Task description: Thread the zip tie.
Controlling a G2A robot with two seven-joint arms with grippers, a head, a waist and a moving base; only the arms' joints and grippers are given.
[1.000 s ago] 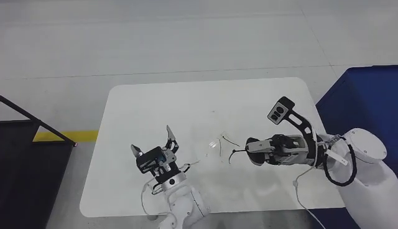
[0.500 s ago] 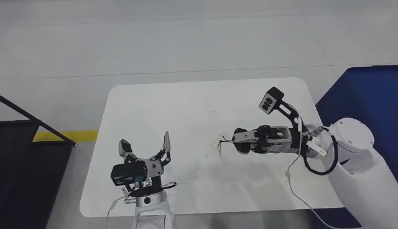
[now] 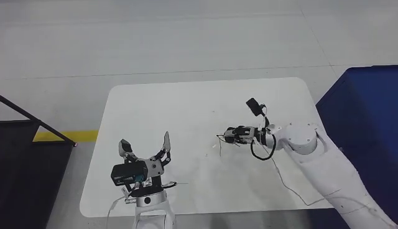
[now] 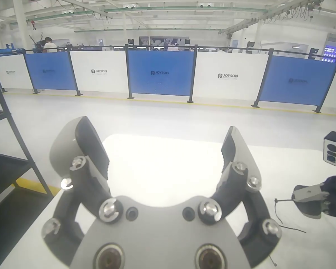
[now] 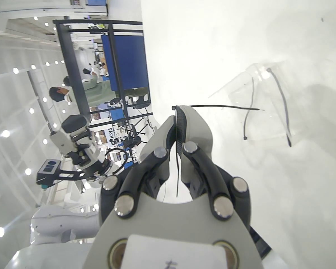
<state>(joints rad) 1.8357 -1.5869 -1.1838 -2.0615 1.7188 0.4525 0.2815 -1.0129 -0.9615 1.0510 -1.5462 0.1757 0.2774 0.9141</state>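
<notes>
Near the table's middle, zip tie (image 5: 175, 152): a thin black strap, pinched upright in the right gripper (image 5: 177, 113). Its small head pokes out just past the fingertips, above the white table (image 3: 186, 104).
Thin length past the tips: it runs from the head toward a clear plastic bag (image 5: 240, 85). I cannot tell whether it is this tie's own tail bent over or another tie, and no closed loop is plain.
Step in hand: judged, lowering the tie to the table by the other straps, to let go of it.
Threading it well: hold close behind the head, so the slot stays steady and open to the side. Take the tail near its tip, because a long free strap will likely buckle. Line the tip square with the slot, ribbed side the right way, and push straight in small moves. Then regrip the tip where it comes out.
Right jaws: drawn nearly together, clamped flat on the strap and on nothing else.
Left gripper (image 4: 156, 138): it hangs over the table's front-left part, well apart from the tie.
Left jaws: spread wide, with nothing between them and touching nothing.
Loose ties (image 5: 280, 90): two more black straps lie at the bag. They are best left clear of the tail.
</notes>
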